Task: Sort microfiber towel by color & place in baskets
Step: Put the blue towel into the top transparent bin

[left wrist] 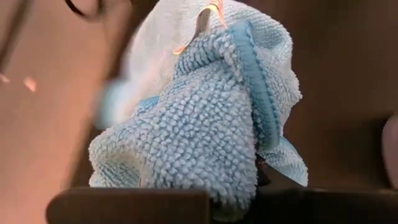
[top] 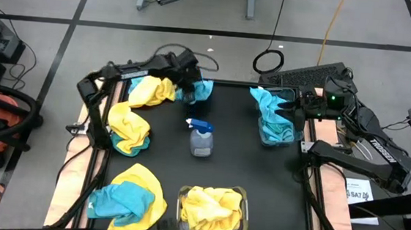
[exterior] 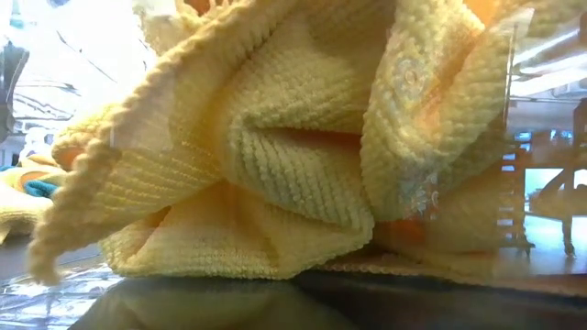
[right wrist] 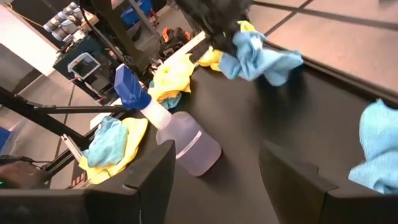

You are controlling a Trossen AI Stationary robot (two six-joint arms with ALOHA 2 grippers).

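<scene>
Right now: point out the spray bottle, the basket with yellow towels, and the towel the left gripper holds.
spray bottle (top: 201,141), high view, on its clear body.
basket with yellow towels (top: 242,194), high view, on its right rim.
blue towel (left wrist: 199,137), left wrist view, on the bunched cloth's middle.

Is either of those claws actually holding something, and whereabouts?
Yes: the left gripper is shut on a blue towel, pinching a bunched fold. The right gripper is open, holding nothing.

A spray bottle (right wrist: 180,140) lies on the dark counter (right wrist: 273,118); beyond it, the left tool (right wrist: 217,25) clamps a blue towel (right wrist: 258,56).
</scene>
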